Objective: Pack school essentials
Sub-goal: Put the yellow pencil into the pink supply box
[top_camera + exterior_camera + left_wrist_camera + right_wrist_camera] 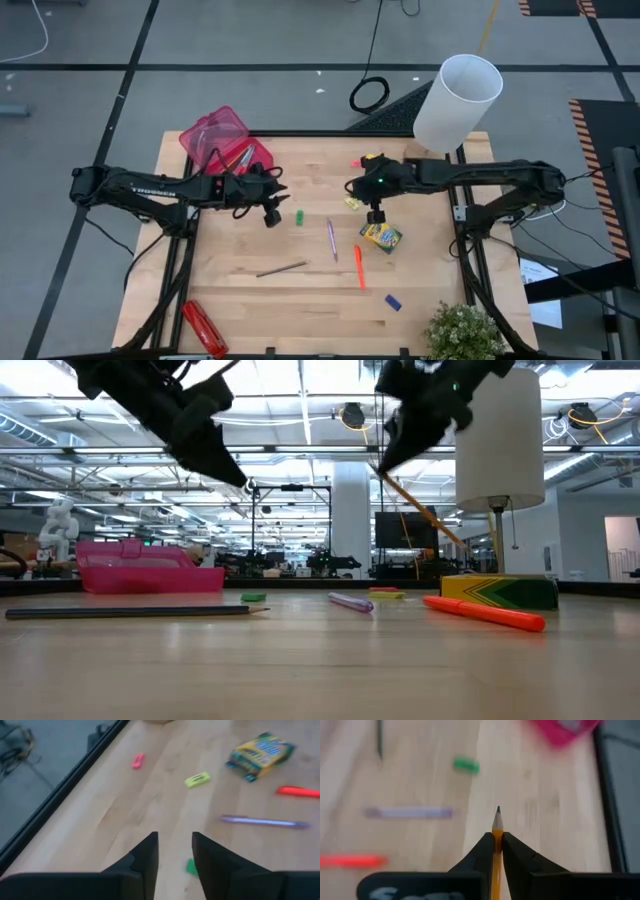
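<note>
My right gripper (498, 842) hangs above the table's middle, shut on a yellow-orange pencil (430, 515). My left gripper (175, 851) hovers open over a green eraser (191, 866), with nothing between its fingers. A pink case (222, 138) with scissors (240, 158) in it lies at the far left. Flat on the wood lie a purple pen (331, 238), an orange marker (358, 266), a crayon box (381, 237), a dark pencil (281, 269), and yellow (353, 203), pink (356, 162) and blue (393, 302) erasers. My right gripper pinches the pencil between its two fingers just behind the sharpened end (497, 836); the tip (498, 811) juts out from between the fingertips. The pencil lies across the fingers. It is lifted clear of the table, its long shaft (440, 525) slanting down behind the gripper.
A long red stapler-like object (203, 328) lies at the near left corner. A white cylinder (457, 100) stands at the far right corner and a plant (462, 335) at the near right. Bare wood lies between the dark pencil and the near edge.
</note>
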Tool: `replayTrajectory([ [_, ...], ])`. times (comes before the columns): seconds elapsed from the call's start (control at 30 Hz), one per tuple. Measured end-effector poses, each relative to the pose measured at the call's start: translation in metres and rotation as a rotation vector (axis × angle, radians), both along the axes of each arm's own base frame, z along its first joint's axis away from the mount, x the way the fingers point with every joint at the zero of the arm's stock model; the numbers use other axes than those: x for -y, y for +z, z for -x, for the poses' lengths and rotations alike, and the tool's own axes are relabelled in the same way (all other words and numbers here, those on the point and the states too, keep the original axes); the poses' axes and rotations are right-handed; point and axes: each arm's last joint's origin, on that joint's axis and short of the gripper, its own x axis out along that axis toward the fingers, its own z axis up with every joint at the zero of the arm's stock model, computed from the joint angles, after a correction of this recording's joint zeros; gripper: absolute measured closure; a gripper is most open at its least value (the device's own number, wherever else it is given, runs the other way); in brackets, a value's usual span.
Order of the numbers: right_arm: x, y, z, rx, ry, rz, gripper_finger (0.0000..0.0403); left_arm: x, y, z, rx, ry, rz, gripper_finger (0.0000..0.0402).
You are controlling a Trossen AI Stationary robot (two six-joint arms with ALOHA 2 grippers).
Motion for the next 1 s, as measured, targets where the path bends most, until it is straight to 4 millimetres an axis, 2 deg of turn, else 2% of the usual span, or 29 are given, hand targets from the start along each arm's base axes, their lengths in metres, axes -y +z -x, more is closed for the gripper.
replayTrajectory([
  [0.17, -0.014, 0.018, 0.001, 0.215, 0.000, -0.037, 0.0378, 0.017, 0.004, -0.004, 0.038, -0.089, -0.031, 0.0228],
  [0.33, -0.026, 0.021, 0.007, 0.423, 0.021, -0.069, 0.0378, 0.031, 0.009, -0.006, 0.081, -0.174, -0.090, 0.0192],
  [0.63, -0.044, 0.011, 0.013, 0.713, 0.179, -0.134, 0.0378, 0.043, 0.018, -0.013, 0.196, -0.213, -0.136, 0.0188],
  [0.87, -0.056, 0.005, 0.021, 0.901, 0.274, -0.166, 0.0378, 0.052, 0.001, -0.040, 0.260, -0.268, -0.149, 0.0188],
  [1.0, -0.056, 0.004, 0.027, 1.005, 0.278, -0.174, 0.0378, 0.055, -0.011, -0.057, 0.303, -0.286, -0.183, 0.0188],
])
